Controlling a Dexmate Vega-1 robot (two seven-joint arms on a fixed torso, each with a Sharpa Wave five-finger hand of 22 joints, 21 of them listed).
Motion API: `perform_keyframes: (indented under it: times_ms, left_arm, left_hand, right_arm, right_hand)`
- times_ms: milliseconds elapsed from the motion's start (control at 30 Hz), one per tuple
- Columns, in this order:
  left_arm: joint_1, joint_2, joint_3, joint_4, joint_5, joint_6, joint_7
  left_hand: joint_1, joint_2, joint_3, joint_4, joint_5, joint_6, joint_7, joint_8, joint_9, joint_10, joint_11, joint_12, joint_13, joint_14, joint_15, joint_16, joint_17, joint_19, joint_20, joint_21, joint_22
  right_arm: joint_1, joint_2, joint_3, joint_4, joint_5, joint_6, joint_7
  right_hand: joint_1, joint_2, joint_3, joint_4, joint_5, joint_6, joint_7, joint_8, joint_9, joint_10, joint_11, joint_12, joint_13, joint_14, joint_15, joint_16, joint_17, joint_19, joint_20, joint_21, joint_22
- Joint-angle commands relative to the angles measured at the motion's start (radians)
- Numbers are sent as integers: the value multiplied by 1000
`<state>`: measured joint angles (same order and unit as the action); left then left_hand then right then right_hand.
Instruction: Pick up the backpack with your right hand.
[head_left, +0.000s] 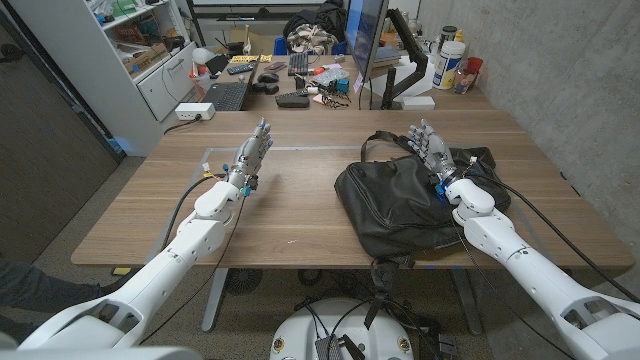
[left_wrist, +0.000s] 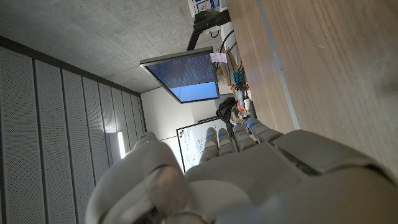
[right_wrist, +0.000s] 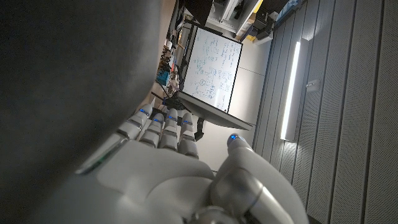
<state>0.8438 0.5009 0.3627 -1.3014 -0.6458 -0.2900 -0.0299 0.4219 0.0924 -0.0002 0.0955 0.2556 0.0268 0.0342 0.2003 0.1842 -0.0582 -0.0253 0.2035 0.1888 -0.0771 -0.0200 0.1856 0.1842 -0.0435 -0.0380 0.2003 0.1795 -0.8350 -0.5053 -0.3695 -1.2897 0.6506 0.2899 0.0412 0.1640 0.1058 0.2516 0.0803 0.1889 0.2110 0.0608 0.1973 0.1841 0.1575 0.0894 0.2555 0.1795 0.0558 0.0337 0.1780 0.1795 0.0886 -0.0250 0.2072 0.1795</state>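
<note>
1. The black, soft fabric backpack (head_left: 398, 208) lies slumped on the wooden table (head_left: 290, 215), right of the middle and reaching almost to the near edge; its straps loop up toward the far side and one strap hangs over the near edge.
2. Your right hand (head_left: 434, 158) sits over the backpack's right half, fingers straight and pointing toward the far edge. It grasps nothing; I can't tell whether it touches the fabric. In the right wrist view the right hand's (right_wrist: 180, 168) fingers are extended, close together, with the thumb apart.
3. The right forearm crosses the backpack's right side toward the near right corner.
4. Your left hand (head_left: 250, 158) is above the table's left half, well apart from the backpack, fingers straight and released, holding nothing. The left wrist view shows the same hand (left_wrist: 236, 174) with fingers extended along the wood.
5. Beyond the far edge stand a cluttered desk with a black keyboard (head_left: 227, 96), a monitor (head_left: 366, 40) and a white shelf unit (head_left: 140, 50).
</note>
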Motion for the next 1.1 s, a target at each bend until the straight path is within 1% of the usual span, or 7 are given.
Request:
perform_keyframes:
  times_ms: [33, 233, 433, 500, 733, 1100]
  left_arm:
    - [5, -22, -23, 1, 27, 14, -13]
    - [3, -30, -30, 3, 35, 21, -25]
    - [0, -39, -30, 11, 40, 33, -36]
    - [1, -41, -31, 11, 41, 36, -37]
    - [2, -41, -31, -1, 57, 46, -29]
    - [2, -43, -38, -7, 63, 52, -26]
  left_hand:
    - [9, 1, 0, 5, 7, 2, 7, 5, 2, -4, 3, 7, 3, -10, -1, 5, 2, -12, -26, 4, 2]
    - [9, 2, 0, 4, 6, 2, 6, 4, 2, -6, 0, 6, 3, -10, -1, 5, 2, -14, -25, 4, 2]
    - [10, 2, -1, 4, 6, 2, 4, 4, 2, -4, -2, 6, 3, -10, -1, 5, 2, -14, -23, 3, 2]
    - [10, 3, -1, 4, 6, 2, 3, 4, 2, -4, -2, 6, 3, -10, -1, 5, 2, -14, -21, 3, 2]
    - [10, 3, -1, 4, 5, 3, 2, 4, 2, -3, -2, 6, 3, -9, -1, 5, 2, -14, -19, 3, 2]
    - [11, 4, -1, 3, 5, 4, 1, 3, 2, -4, -2, 5, 3, -9, -1, 5, 2, -15, -16, 3, 2]
  right_arm:
    - [-1, 7, 16, 4, -4, 2, 6]
    - [-6, 3, 24, -11, -7, 3, 5]
    - [-11, -7, 34, -25, -6, 2, 9]
    - [-13, -10, 36, -29, -9, 3, 7]
    - [-11, -18, 41, -29, -4, -3, 20]
    - [-3, -21, 44, -35, -22, 22, 19]
  right_hand:
    - [9, -1, 7, 0, 5, 9, 0, 5, 2, 9, 0, 3, 5, 8, -4, 8, 3, 8, -2, 5, 4]
    - [10, -1, 8, -1, 5, 10, -1, 4, 2, 10, 1, 2, 5, 9, -4, 8, 3, 9, -2, 4, 4]
    - [11, -1, 8, -1, 4, 10, -2, 4, 2, 8, -6, 0, 5, 11, -5, 9, 3, 11, -1, 5, 4]
    - [11, -1, 8, -2, 4, 10, -2, 3, 2, 8, -2, 0, 5, 11, -6, 9, 3, 12, -1, 4, 4]
    - [14, -1, 9, -3, 4, 9, -5, 2, 2, 7, -6, -3, 5, 16, -6, 11, 3, 19, 4, 6, 4]
    - [17, -1, 10, -5, 4, 9, -8, 2, 3, 6, -13, -5, 5, 20, -7, 12, 3, 24, 5, 7, 4]
